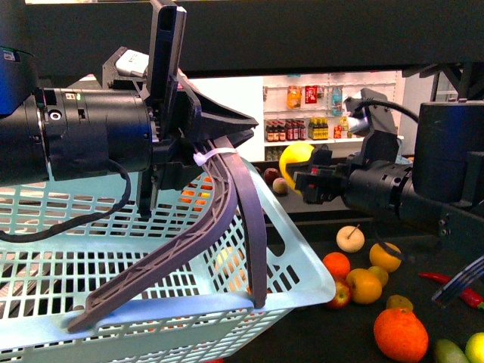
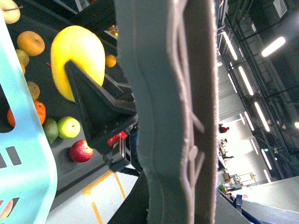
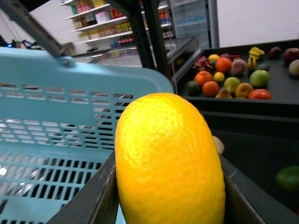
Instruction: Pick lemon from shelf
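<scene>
A: Background first. A shop: white wall shelves of bottles [image 1: 310,113] far off, seen through the black frame of the shelf [image 1: 318,333]. Its dark tray holds loose fruit on the right.

B: Fruit noted?

A: A big orange [image 1: 400,333] nearest, and a pale apple with a stem [image 1: 350,238] farther back. A red chili [image 1: 454,287] lies at the right. The left wrist view adds a red apple [image 2: 81,150] and a green apple [image 2: 68,127] side by side on the tray.

B: And the lemon?

A: The lemon [image 1: 295,160] is off the tray and up in the air, clamped in the right hand [image 1: 306,178]. It hangs above the tray's far left part, apart from the other fruit. It sits just right of the basket [image 1: 299,257] corner, not touching it.

B: Grip confirmed?

A: Yes. In the right wrist view the lemon stands between the two dark fingers [image 3: 88,205], one pressed on each side, with the basket wall behind it.

B: Left side?

A: The left hand [image 1: 219,140] is closed on the grey handle [image 1: 204,234] of the basket, a pale blue-green one with slotted walls. A white tie wraps the handle right at the hand. The handle arcs down from there to the near rim. The basket fills the left foreground. Through its slots something orange shows inside, too hidden to name.
</scene>
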{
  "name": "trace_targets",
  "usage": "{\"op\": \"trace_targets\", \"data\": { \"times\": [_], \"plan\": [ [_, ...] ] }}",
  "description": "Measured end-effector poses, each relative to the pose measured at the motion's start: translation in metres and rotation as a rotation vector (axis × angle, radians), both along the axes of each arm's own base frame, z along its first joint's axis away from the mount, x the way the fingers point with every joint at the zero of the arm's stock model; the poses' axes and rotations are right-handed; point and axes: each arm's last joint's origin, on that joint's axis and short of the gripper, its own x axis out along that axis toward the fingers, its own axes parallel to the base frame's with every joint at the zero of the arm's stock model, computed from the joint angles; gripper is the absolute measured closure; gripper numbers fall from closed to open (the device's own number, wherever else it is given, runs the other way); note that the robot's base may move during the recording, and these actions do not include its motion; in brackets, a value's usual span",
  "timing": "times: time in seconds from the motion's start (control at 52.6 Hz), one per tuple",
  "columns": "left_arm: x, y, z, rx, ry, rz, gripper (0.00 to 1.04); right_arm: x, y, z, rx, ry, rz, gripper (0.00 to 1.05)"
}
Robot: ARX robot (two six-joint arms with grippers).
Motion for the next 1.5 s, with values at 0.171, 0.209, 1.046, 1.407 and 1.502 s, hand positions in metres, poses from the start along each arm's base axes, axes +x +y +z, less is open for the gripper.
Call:
{"op": "trace_targets", "data": {
  "times": [0.171,0.209,1.046,1.407,1.502],
  "plan": [
    [0.000,0.000,0.000,0.000,0.000,-0.002,0.97,-0.006,0.013,-0.003,-0.002,-0.002,0.052,0.56],
    [0.000,0.000,0.000,0.000,0.000,-0.001,0.97,-0.007,0.015,-0.004,-0.004,0.001,0.061,0.56],
    [0.000,0.000,0.000,-0.001,0.005,-0.001,0.97,-0.021,0.033,-0.021,-0.061,-0.008,0.176,0.07],
    [0.000,0.000,0.000,-0.001,0.003,-0.001,0.97,0.047,-0.061,-0.061,-0.013,0.166,-0.326,0.07],
    [0.000,0.000,0.000,-0.001,0.004,-0.001,0.97,0.059,-0.082,-0.098,-0.055,0.278,-0.431,0.07]
  ]
}}
